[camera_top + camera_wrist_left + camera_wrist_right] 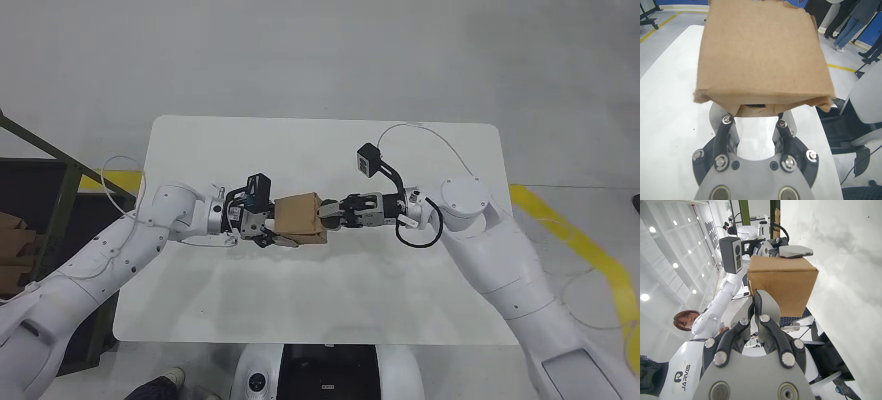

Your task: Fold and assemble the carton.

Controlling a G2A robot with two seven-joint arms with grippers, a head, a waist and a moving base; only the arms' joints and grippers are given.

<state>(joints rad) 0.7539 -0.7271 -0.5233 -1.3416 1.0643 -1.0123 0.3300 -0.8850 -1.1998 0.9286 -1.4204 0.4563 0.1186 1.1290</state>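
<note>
Your right gripper (pixel 755 295) is pinched almost closed on a thin edge of the carton (pixel 300 218), at its right-hand end in the top view. Your left gripper (pixel 268 230) has its fingers spread wide, clasping the opposite end by its sides. The carton sits mid-frame directly between the two and touches both, so neither arm is nearer. It looks roughly square, with no clear long axis, and hangs over the middle of the white table (pixel 400 300). Count: one carton, two grippers, one table.

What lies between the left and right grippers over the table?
The carton: in the top view it spans the gap between the left gripper and the right gripper, whose jaws pinch its edge.
</note>
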